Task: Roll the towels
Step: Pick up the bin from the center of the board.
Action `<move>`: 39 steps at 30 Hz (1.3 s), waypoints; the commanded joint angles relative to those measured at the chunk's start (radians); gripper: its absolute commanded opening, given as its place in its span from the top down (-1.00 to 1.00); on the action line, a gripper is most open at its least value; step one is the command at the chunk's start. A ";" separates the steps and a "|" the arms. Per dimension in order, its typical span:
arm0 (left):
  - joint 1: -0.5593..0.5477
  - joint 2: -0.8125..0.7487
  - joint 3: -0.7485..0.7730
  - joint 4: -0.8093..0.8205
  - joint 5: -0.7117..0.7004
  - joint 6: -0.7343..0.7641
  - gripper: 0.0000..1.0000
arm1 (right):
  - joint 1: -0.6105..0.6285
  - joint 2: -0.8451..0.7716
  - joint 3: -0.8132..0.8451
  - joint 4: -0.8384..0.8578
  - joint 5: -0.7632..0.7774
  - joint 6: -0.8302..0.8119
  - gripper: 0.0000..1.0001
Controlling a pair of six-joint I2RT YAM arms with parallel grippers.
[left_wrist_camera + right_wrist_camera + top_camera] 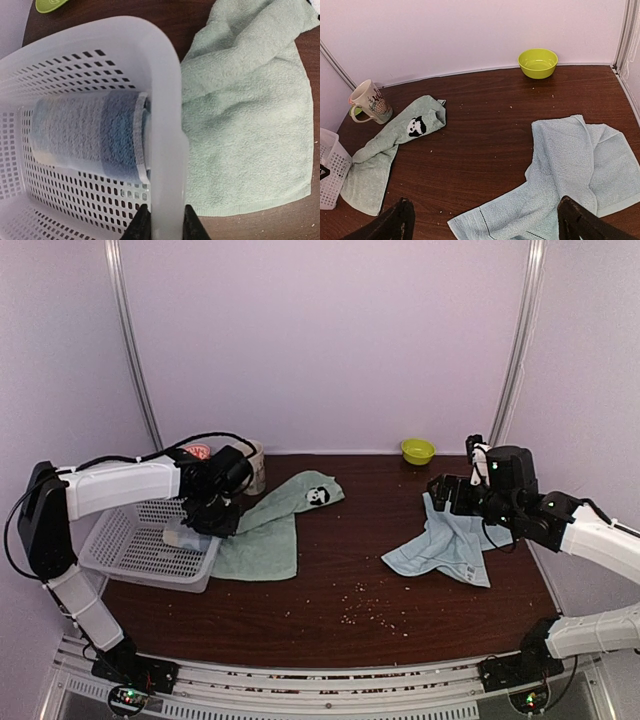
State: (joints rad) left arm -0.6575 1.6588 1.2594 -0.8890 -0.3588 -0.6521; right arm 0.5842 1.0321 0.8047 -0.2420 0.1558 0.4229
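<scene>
A pale mint towel (270,530) (240,125) (385,150) with a panda patch (317,497) lies spread beside the white mesh basket (130,540). A rolled blue towel (85,135) rests inside the basket. My left gripper (165,222) (215,520) is shut on the basket's right rim (165,100), one finger on each side of it. A light blue towel (445,545) (570,170) lies crumpled on the right. My right gripper (485,210) (440,490) hovers open over that towel's near left part, with nothing between its fingers.
A patterned mug (255,465) (370,101) stands behind the mint towel. A lime green bowl (417,450) (537,62) sits at the back wall. Crumbs (370,610) are scattered on the dark wooden table toward the front.
</scene>
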 commanded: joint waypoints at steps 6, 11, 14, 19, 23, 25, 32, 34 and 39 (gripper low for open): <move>0.002 0.021 0.087 -0.024 -0.117 0.094 0.92 | 0.006 0.001 -0.004 0.000 0.006 0.004 -0.99; 0.011 0.023 0.090 -0.026 -0.130 0.094 1.00 | 0.008 0.029 0.003 0.010 -0.036 0.017 -0.98; 0.020 0.024 0.083 -0.014 -0.131 0.097 1.00 | 0.020 0.084 0.007 0.035 -0.118 0.073 -0.94; 0.030 0.051 0.089 0.017 -0.101 0.094 1.00 | 0.141 0.280 0.092 0.049 -0.175 0.137 -0.83; 0.030 0.065 0.080 0.044 -0.072 0.085 1.00 | 0.247 0.490 0.254 0.002 -0.216 0.166 -0.69; 0.029 0.062 0.067 0.056 -0.064 0.081 1.00 | 0.302 0.588 0.345 -0.027 -0.228 0.169 -0.62; 0.030 0.042 0.024 0.103 -0.046 0.079 1.00 | 0.414 0.920 0.674 -0.190 -0.245 0.193 -0.29; 0.030 0.035 0.013 0.115 -0.038 0.080 1.00 | 0.437 0.992 0.751 -0.235 -0.236 0.211 -0.24; 0.029 0.019 0.002 0.128 -0.042 0.094 1.00 | 0.470 1.134 0.919 -0.353 -0.165 0.214 -0.16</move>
State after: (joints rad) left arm -0.6338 1.7084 1.2766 -0.8303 -0.4301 -0.5697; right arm 1.0351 2.0972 1.6184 -0.4492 -0.0734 0.6209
